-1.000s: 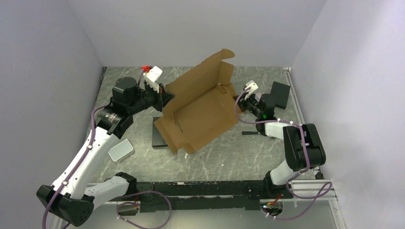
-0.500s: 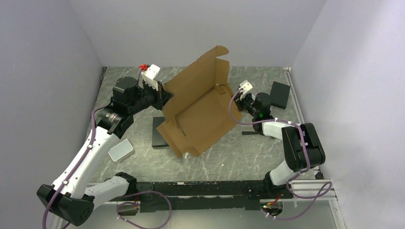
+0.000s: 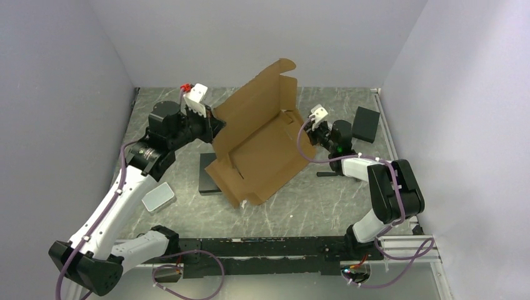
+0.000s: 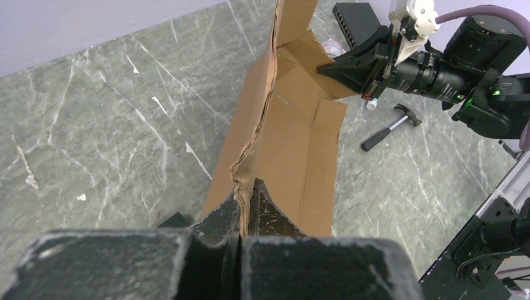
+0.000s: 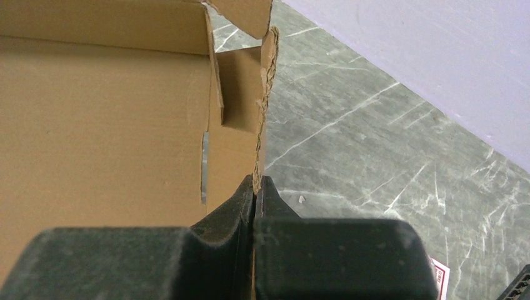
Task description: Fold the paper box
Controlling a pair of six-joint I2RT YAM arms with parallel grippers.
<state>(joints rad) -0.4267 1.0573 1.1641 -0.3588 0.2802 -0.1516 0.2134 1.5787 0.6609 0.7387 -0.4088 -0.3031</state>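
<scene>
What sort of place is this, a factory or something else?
Probably a robot test booth, not a factory: a left arm and a right arm bolted to a stone-patterned table, plain walls closing it in, and the arms pinching a cardboard box, a small hammer nearby.

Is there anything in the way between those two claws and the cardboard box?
Nothing visible. The left gripper is shut on one edge of the paper box, and the right gripper is shut on the opposite edge.

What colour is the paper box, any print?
The paper box is plain brown cardboard, unprinted; best in top external view.
</scene>
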